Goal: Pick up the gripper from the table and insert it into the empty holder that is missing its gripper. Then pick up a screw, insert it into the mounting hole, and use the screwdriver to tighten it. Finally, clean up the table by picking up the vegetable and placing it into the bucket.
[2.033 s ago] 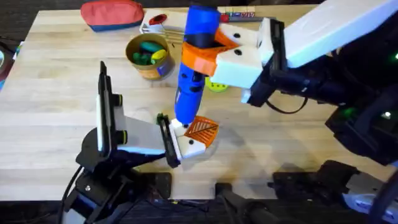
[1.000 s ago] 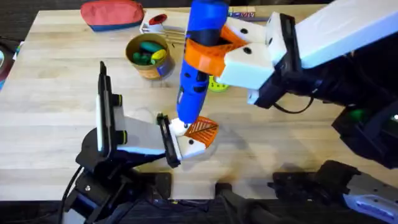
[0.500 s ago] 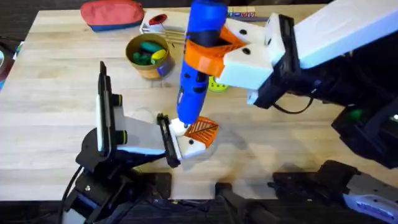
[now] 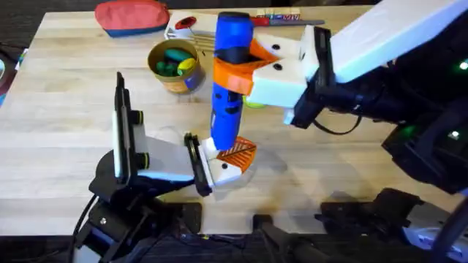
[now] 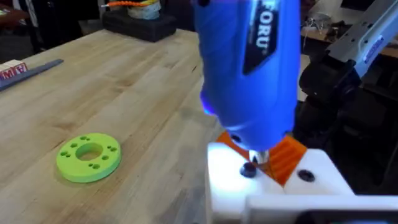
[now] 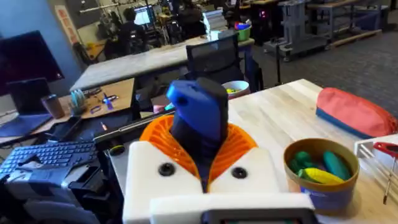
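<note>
The right gripper [image 4: 245, 69] was clamped on the screwdriver [image 4: 229, 80], its orange pads [image 6: 233, 146] pressed against either side of the blue handle. The screwdriver stood nearly upright over the middle of the table [image 4: 66, 124], tip down. In the left wrist view that metal tip [image 5: 256, 157] met a dark screw [image 5: 248, 169] seated in the white holder [image 5: 273, 186]. A second dark hole [image 5: 305, 176] showed just beside it on the same white face.

The orange gripper [image 4: 238, 152], ribbed face up, sat in the holder near the table's front edge, just under the screwdriver. The holder was part of the left gripper [image 4: 199, 166] itself, at the end of the arm.

The bucket [image 4: 175, 66] stood toward the table's back edge, left of the screwdriver, with green and yellow toys inside. From the right wrist view, a dark green piece [image 6: 303, 159] lay in the bucket beside a teal one and a yellow one; whether it was the vegetable I could not tell. A lime-green disc [image 5: 88, 157] lay flat on the table, just beyond the screwdriver. A red pouch [image 4: 131, 17] rested at the back left corner.
</note>
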Tool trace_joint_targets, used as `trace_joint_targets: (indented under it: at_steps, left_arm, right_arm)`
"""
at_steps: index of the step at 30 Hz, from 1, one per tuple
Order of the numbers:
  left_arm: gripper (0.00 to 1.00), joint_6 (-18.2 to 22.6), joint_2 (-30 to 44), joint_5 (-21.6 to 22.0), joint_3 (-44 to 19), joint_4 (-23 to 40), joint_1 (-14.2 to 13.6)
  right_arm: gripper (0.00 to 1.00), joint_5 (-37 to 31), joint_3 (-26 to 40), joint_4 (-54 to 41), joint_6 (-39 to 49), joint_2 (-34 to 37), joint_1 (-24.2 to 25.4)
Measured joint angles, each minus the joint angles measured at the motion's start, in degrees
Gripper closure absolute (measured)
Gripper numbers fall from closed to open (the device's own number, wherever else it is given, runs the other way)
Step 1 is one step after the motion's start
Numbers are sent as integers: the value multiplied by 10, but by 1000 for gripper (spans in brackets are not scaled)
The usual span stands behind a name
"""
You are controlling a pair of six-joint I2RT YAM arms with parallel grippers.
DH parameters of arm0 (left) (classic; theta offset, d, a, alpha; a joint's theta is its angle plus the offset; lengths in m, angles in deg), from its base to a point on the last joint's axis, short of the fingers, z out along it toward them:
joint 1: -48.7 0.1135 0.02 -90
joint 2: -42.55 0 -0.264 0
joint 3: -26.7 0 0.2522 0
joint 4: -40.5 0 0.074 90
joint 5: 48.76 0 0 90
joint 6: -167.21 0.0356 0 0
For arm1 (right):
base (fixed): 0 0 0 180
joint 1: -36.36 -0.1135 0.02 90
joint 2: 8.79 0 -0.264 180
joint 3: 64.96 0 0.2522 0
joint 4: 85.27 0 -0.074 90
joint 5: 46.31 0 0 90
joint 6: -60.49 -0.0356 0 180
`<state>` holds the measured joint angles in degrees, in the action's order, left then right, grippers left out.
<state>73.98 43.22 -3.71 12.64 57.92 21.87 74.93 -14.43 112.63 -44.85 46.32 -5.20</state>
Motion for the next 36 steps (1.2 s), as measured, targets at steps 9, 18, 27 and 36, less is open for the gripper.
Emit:
trace_joint_targets:
  at_steps: [9,18,27,36]
  left_arm:
    - [996,0,0,0,0,0,0]
    - [996,0,0,0,0,0,0]
    - [996,0,0,0,0,0,0]
    - [996,0,0,0,0,0,0]
  right_arm:
    - [994,1,0,10,4,-28,0]
    - [994,1,0,11,4,-30,0]
    - [994,1,0,30,4,-28,0]
    - [994,1,0,31,4,-13,0]
